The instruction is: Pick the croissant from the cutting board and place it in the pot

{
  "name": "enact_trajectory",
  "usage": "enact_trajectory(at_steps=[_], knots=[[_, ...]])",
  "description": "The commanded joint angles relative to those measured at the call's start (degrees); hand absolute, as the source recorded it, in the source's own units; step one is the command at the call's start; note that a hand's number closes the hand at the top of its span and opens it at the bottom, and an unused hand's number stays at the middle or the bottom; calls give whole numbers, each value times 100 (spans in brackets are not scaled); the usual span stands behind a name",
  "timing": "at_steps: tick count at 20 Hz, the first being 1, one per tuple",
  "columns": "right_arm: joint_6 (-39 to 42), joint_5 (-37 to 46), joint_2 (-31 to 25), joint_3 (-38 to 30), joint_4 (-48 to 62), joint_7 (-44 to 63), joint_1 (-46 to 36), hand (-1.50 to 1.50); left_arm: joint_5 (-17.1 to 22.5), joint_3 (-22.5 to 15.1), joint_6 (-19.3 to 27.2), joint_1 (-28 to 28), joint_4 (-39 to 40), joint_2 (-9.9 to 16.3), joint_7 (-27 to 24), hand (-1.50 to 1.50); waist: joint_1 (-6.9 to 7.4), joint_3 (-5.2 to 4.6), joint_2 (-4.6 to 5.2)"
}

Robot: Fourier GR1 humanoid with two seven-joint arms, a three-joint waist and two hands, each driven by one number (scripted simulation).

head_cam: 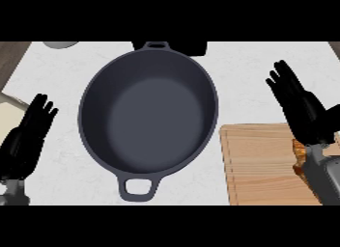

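White marbled counter [55, 159] carries a wooden cutting board [262, 164] at the near right, where the croissant [299, 157] shows only as a brown sliver beside the grey right forearm. The right hand [301, 108] hovers above the board with fingers straight and spread, holding nothing; it should draw back and drop over the pastry, curling round its middle. Beyond, the dark oval pot [148, 113] waits empty, while the left hand [26, 140] rests open at the left edge.
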Motion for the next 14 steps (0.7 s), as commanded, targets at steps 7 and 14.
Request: enact_trajectory(at_steps=[7, 14], knots=[[-518, 2411, -2030, -100, 326, -411, 650, 150, -1171, 24, 611, 307, 619, 810, 665, 0, -228, -325, 111], [-3492, 3547, -431, -197, -660, -1397, 2121, -150, -1553, -241, 939, 35, 511, 870, 1756, 0, -262, -162, -17]])
